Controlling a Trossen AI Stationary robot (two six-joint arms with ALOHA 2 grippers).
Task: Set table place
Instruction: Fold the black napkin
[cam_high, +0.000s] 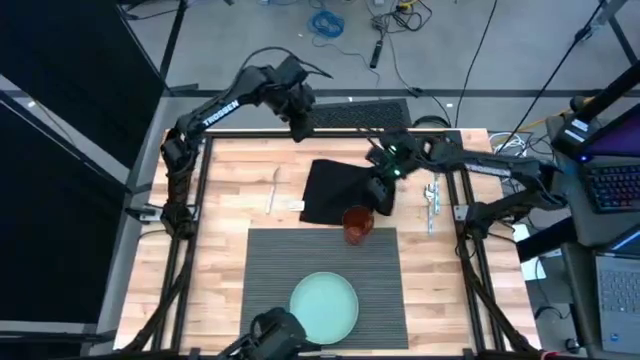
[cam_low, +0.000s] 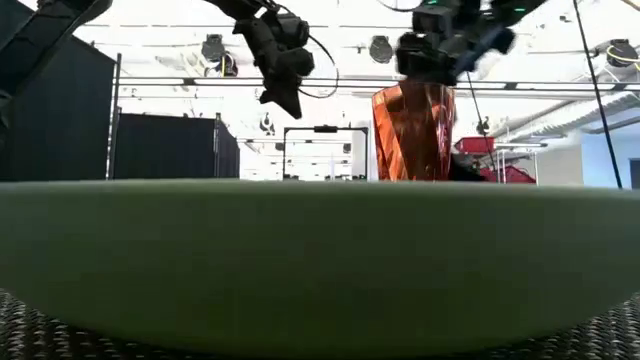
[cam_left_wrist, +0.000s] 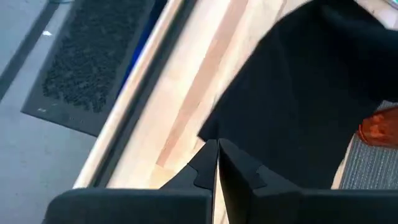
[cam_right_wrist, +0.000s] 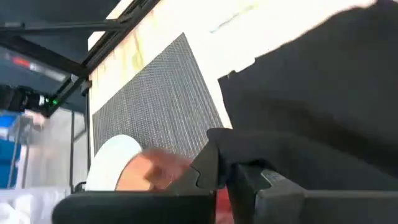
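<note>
The ribbed dark grey placemat (cam_high: 380, 300) lies at the table's near middle, with the pale green plate (cam_high: 325, 305) on its near part. An orange-red cup (cam_high: 357, 222) stands on its far right corner. Beyond the placemat a black napkin (cam_high: 330, 190) lies on the wood. My right gripper (cam_high: 379, 192) is at the napkin's right edge, just beyond the cup, shut on the cloth. My left gripper (cam_high: 298, 128) hangs shut and empty above the table's far edge, beyond the napkin (cam_left_wrist: 311, 93). My right gripper pinches a raised fold of the black napkin (cam_right_wrist: 261, 146) between its two fingers, at the napkin's right edge. It comes slanting down from the table's right side. The fingertips hide how many layers they hold. The rest of the napkin lies on the table.
A spoon (cam_high: 273, 190) lies on the wood left of the napkin, and more cutlery (cam_high: 432, 205) lies near the table's right edge. A dark mat (cam_left_wrist: 81, 68) covers the floor beyond the far edge. The plate's rim (cam_low: 320, 260) fills the low view.
</note>
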